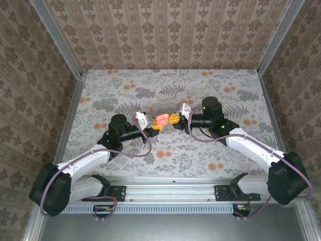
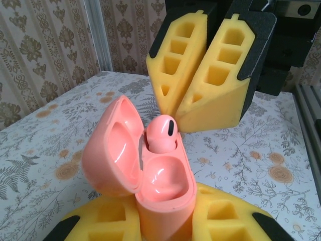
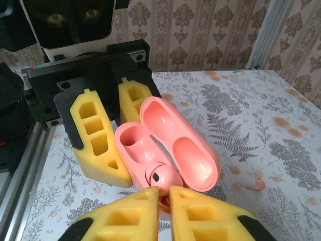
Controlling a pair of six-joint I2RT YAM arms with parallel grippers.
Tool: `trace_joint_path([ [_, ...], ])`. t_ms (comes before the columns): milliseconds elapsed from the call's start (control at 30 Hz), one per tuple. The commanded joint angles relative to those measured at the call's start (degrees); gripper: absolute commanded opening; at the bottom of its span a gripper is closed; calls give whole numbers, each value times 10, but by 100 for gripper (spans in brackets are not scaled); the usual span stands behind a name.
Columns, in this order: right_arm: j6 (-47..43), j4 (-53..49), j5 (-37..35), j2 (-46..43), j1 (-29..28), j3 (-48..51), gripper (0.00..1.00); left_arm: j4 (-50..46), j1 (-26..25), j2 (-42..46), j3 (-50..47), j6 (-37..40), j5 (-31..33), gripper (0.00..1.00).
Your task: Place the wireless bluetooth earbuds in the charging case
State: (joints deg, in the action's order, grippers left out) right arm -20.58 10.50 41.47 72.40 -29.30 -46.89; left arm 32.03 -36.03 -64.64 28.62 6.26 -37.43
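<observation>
Left claw (image 2: pixel 165 221) pinching open coral case (image 2: pixel 150 170); right claw (image 3: pixel 164 198) pressed together at coral earbud (image 2: pixel 161 134).

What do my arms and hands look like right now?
The left arm and right arm have white links, black joints, purple cables. The left hand and right hand each carry two yellow wedge fingers with rectangular pockets and black backs.

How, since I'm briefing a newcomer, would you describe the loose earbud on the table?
Find the open pink charging case the left claw holds mid-table. On the tabletop beyond it, toward the back wall, lies the earbud: tiny, pink, loose, unlike the bud standing in the case.
</observation>
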Motion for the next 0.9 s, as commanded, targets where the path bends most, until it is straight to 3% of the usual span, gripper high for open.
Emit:
trace_joint_path([
  [0, 1, -7, -5, 7, -8, -23, 14, 6, -6, 14, 21, 12, -16, 14],
  [267, -3, -12, -14, -6, -13, -24, 15, 8, -4, 11, 15, 5, 3, 14],
  [500, 21, -12, -23, -18, -13, -30, 21, -3, 10, 11, 10, -21, 70, 14],
  [867, 210, -103, -129, 31, -16, -129, 26, -70, 48, 30, 4, -62, 184, 14],
])
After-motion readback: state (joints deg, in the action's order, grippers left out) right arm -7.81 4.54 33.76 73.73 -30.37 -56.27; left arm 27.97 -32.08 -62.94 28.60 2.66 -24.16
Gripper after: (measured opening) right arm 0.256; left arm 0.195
